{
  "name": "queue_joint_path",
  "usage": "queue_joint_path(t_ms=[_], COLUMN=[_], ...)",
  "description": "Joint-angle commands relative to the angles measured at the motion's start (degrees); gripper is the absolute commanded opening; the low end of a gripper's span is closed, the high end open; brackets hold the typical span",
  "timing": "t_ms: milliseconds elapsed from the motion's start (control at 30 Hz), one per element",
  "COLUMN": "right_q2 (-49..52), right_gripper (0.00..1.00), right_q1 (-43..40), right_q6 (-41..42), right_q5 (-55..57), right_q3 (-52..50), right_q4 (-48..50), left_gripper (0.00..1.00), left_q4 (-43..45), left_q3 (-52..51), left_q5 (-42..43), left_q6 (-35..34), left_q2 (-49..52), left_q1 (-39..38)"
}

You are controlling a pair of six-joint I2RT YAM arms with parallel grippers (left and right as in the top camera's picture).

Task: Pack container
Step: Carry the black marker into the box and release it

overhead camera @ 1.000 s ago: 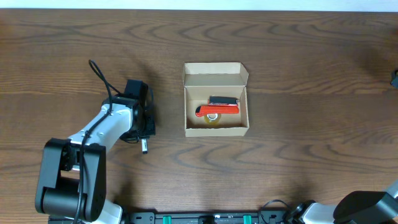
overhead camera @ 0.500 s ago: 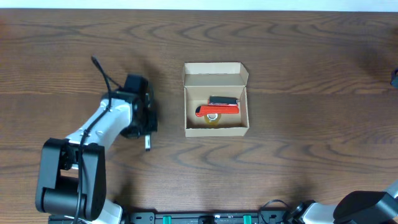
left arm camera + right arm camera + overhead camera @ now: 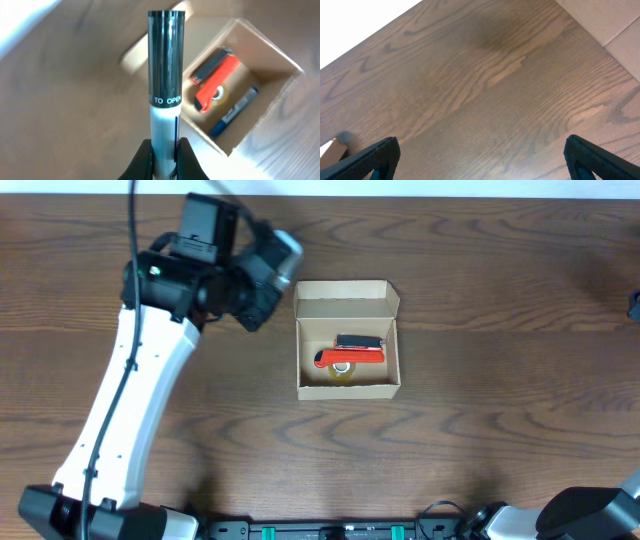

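Beside the cardboard box [image 3: 345, 300], off its far-left corner, the left gripper [image 3: 162, 159] clamps a black-capped marker [image 3: 165, 75]. It is best carried over the box's open middle and released low, alongside the blue pen [image 3: 235, 112] and red tool [image 3: 216, 84]. Overhead, the marker blurs into the wrist. The right gripper [image 3: 482, 157] gapes above the table [image 3: 485, 90], its place relative to the box unseen.

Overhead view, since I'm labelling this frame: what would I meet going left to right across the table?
Left gripper, jaws shut on a marker → container → right arm's base.
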Motion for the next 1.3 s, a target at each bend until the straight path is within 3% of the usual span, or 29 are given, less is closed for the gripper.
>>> queue_joint_path(t_ms=[0,67,300,667,1267], right_q2=[0.0,0.0,0.0,0.0,0.0], right_gripper=[0.99,0.99,0.99,0.99,0.99], right_q1=[0.5,0.5,0.5,0.5,0.5], right_q6=[-1.6,-1.6,-1.6,-1.6,-1.6], right_q5=[-0.4,-0.4,-0.4,-0.4,-0.5], right_q3=[0.5,0.5,0.5,0.5,0.5], right_q4=[-0.1,-0.1,-0.1,0.0,0.1], left_gripper=[0.06,0.06,0.06,0.06,0.06], left_q4=[-0.5,0.1,2.0,-0.2,-0.1], left_q3=[0.8,0.8,0.8,0.8,0.8], left_q5=[3.5,5.2,5.7,0.7,0.1], left_q6=[26.2,31.1,34.7,34.7,31.6], left_q2=[0.5,1.2,5.9,16.7,29.4], left_q1=[-5.0,-7.8,-9.6,-12.2,-15.0])
